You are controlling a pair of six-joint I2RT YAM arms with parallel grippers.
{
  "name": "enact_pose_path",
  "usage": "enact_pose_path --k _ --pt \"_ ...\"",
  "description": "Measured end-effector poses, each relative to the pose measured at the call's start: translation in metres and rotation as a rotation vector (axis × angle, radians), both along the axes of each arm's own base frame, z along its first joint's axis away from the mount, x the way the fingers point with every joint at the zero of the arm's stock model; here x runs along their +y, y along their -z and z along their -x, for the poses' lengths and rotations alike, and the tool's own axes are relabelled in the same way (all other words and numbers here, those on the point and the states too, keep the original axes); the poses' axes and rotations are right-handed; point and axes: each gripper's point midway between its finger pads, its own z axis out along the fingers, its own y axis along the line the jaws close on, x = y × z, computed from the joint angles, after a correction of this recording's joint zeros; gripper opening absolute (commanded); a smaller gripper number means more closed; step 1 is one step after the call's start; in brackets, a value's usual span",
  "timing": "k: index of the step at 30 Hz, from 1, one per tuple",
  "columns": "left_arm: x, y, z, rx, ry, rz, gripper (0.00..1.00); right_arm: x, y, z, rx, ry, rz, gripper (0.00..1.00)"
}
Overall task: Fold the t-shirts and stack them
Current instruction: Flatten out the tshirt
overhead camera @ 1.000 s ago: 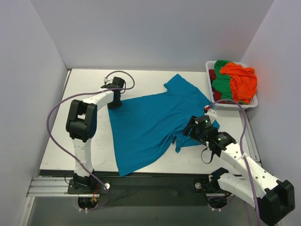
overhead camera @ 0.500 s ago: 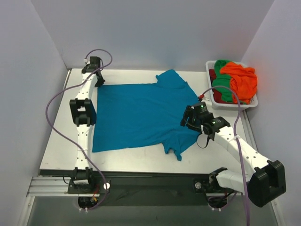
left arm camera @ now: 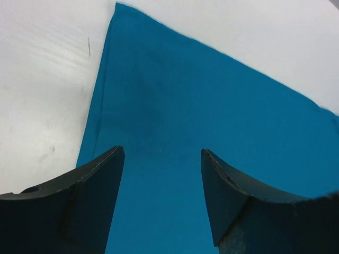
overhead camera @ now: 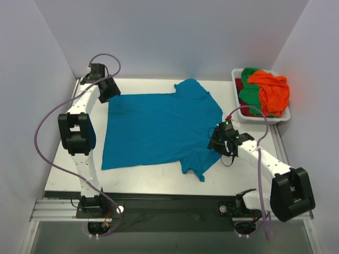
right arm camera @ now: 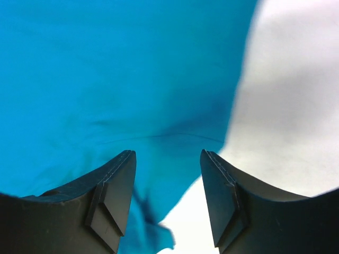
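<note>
The teal blue t-shirt [overhead camera: 159, 127] lies spread flat on the table, one sleeve toward the back and one at the front right. My left gripper [overhead camera: 109, 95] is open over its far left corner, and the left wrist view shows teal fabric [left arm camera: 212, 132] between the fingers. My right gripper [overhead camera: 217, 143] is open over the shirt's right edge, and the right wrist view shows the teal fabric [right arm camera: 116, 79] with bare table beside it. Orange [overhead camera: 273, 90], green [overhead camera: 249, 95] and dark red [overhead camera: 239, 84] t-shirts lie heaped in the basket.
The white plastic basket [overhead camera: 254, 117] stands at the table's back right corner. Walls close in the table on the left, back and right. Purple cables loop from both arms. White table surface [overhead camera: 153, 174] shows in front of the shirt.
Both arms pulled the teal shirt out flat from a bunched, slanted shape. The left gripper swung to the back left corner. Both grippers have let go of the fabric and now stand open.
</note>
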Motion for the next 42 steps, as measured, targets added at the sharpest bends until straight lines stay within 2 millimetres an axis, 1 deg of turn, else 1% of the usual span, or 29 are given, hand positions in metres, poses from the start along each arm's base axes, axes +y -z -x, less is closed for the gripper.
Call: enact_pose_path --k 1,3,5,6,8,10,11,13,15,16,18,21,24,26,28,31,32,35,36,39,40,42 --pt "-0.004 -0.013 0.013 -0.018 -0.002 0.006 0.68 -0.006 0.008 0.005 0.020 0.022 0.002 0.50" --pt "-0.006 -0.036 0.044 -0.044 -0.024 0.020 0.67 -0.013 0.020 0.014 0.050 0.054 0.000 0.50" --pt "-0.003 -0.050 0.076 -0.077 -0.062 0.036 0.67 -0.011 0.029 0.027 0.070 0.051 -0.010 0.51" --pt "-0.001 -0.050 0.101 -0.075 -0.088 0.049 0.67 -0.007 0.031 0.033 0.074 0.041 -0.016 0.51" --pt "0.000 -0.040 0.142 -0.062 -0.134 0.067 0.67 0.002 0.033 0.044 0.070 0.010 -0.024 0.52" --pt "-0.001 -0.018 0.186 -0.017 -0.174 0.073 0.67 0.011 0.034 0.053 0.057 -0.007 -0.041 0.54" --pt "-0.002 -0.006 0.207 0.012 -0.188 0.075 0.67 0.011 0.034 0.055 0.050 -0.002 -0.046 0.54" --pt "-0.001 0.013 0.245 0.052 -0.223 0.070 0.68 0.003 0.034 0.057 0.030 0.044 -0.053 0.54" --pt "0.004 0.026 0.275 0.075 -0.261 0.061 0.68 -0.007 0.032 0.055 0.011 0.100 -0.063 0.54" --pt "0.006 0.030 0.287 0.078 -0.280 0.056 0.68 -0.012 0.031 0.054 -0.001 0.126 -0.069 0.54" --pt "0.011 0.032 0.305 0.071 -0.318 0.046 0.68 -0.021 0.026 0.048 -0.027 0.174 -0.077 0.54" --pt "0.018 0.034 0.315 0.056 -0.362 0.029 0.68 -0.031 0.021 0.043 -0.049 0.221 -0.084 0.54" --pt "0.021 0.041 0.317 0.080 -0.385 0.012 0.67 -0.038 0.023 0.042 -0.038 0.250 -0.079 0.54" --pt "0.023 0.051 0.317 0.117 -0.391 -0.003 0.68 -0.042 0.024 0.042 -0.026 0.266 -0.077 0.55" --pt "0.024 0.064 0.318 0.171 -0.393 -0.021 0.67 -0.047 0.024 0.040 -0.020 0.284 -0.077 0.58" --pt "0.025 0.089 0.323 0.283 -0.393 -0.048 0.62 -0.054 0.024 0.039 -0.016 0.308 -0.074 0.59" --pt "0.026 0.092 0.322 0.310 -0.393 -0.061 0.59 -0.056 0.025 0.038 -0.014 0.313 -0.071 0.59" --pt "0.028 0.093 0.309 0.309 -0.400 -0.065 0.46 -0.059 0.026 0.038 -0.003 0.319 -0.063 0.59" --pt "0.030 0.093 0.307 0.313 -0.406 -0.069 0.38 -0.060 0.026 0.037 0.000 0.320 -0.061 0.59" --pt "0.039 0.093 0.299 0.324 -0.442 -0.059 0.29 -0.060 0.026 0.035 0.006 0.310 -0.052 0.59" --pt "0.043 0.093 0.295 0.326 -0.457 -0.052 0.28 -0.060 0.026 0.035 0.010 0.306 -0.050 0.59" --pt "0.051 0.093 0.288 0.336 -0.484 -0.049 0.21 -0.059 0.027 0.032 0.021 0.298 -0.043 0.57"
